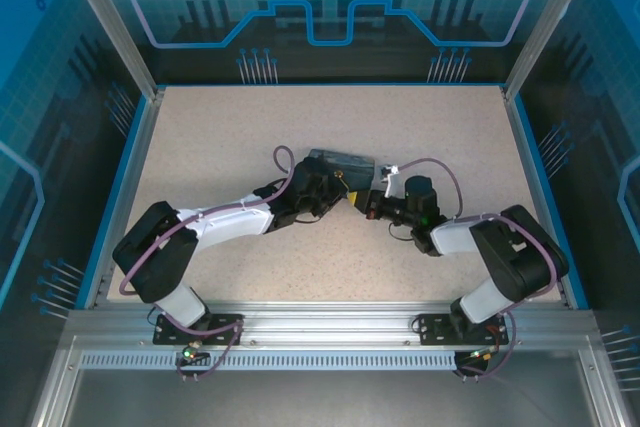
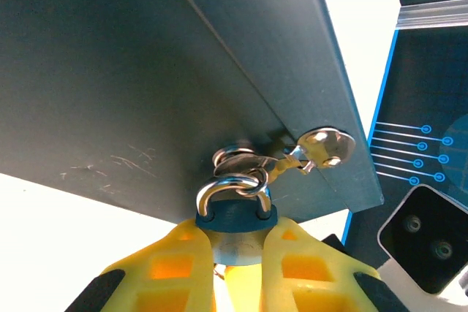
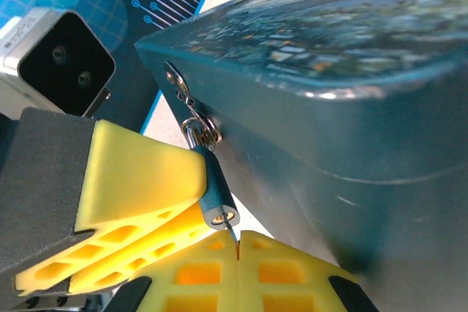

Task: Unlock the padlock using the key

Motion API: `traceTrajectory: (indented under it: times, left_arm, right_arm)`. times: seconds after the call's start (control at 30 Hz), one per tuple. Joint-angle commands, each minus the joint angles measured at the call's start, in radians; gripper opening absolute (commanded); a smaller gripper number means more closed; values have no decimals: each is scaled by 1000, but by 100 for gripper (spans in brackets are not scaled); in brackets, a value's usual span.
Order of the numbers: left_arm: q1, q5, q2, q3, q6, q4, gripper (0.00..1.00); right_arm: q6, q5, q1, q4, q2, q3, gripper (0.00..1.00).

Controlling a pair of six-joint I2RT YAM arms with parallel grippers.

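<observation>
Both arms reach inward to worktop [image 1: 200, 137] centre. Left tool [image 1: 335, 190], right tool [image 1: 368, 205] close together, at near edge of grey box [image 1: 340, 161].

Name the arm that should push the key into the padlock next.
Right. The right tool is shut on the key, its tip right by the keyhole of the padlock. The left tool clamps the padlock body, so it should just hold.

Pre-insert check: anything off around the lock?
Only faint scratches on the box face, left of the padlock in the left gripper. The right gripper holds the key tip at the keyhole; nothing askew.
</observation>
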Motion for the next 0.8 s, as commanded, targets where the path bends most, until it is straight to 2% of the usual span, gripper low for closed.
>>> traceTrajectory:
  times: [0.0, 0.23, 0.5, 0.77]
  left_arm:
    - [-24, 95, -10, -25, 27, 36, 12]
    - [-20, 100, -6, -47, 17, 80, 12]
    - [-10, 104, -13, -67, 19, 93, 12]
    - [-7, 103, -14, -81, 20, 109, 12]
  right_arm:
    - [142, 7, -41, 138, 29, 9, 0]
    - [219, -27, -54, 121, 26, 22, 0]
    - [381, -112, -86, 220, 127, 46, 0]
    - [416, -123, -95, 218, 130, 53, 0]
